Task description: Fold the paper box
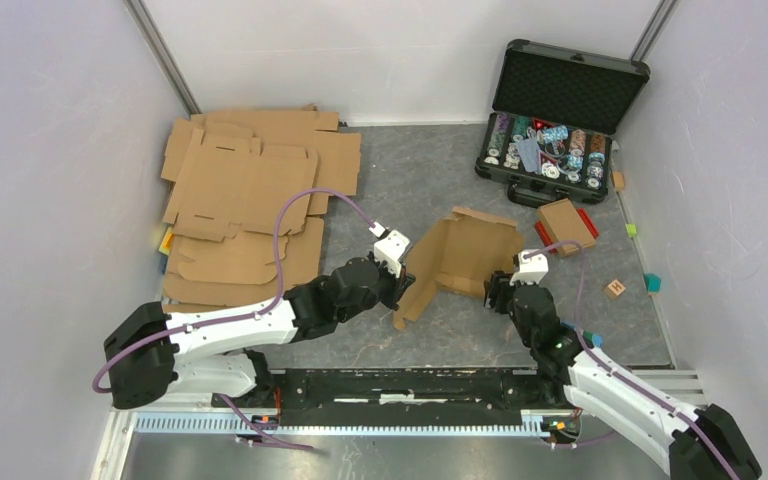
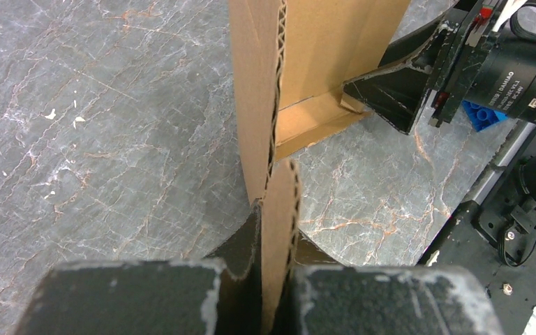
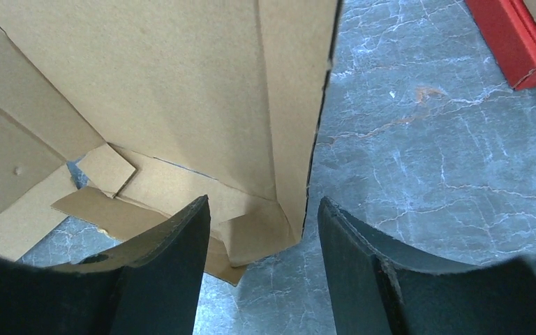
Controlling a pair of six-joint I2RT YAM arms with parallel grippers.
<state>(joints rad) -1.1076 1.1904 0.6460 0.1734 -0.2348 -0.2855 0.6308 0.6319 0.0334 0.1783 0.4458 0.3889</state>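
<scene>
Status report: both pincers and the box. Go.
Left pincer shut on a paper box flap. Right pincer open, at the box's wall edge. Box half-formed, walls partly raised. Flat blanks stacked to the left, apart.

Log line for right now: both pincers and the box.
left pincer: shut on paper box flap | right pincer: open, astride box wall edge | paper box: partly folded, not closed

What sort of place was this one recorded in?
Most likely a robotics lab test cell: plain pale partition walls enclose a grey stone-patterned table, a mounting rail runs along its near edge, and practice props sit around, namely a stack of flat cardboard blanks and an open case of poker chips.
</scene>
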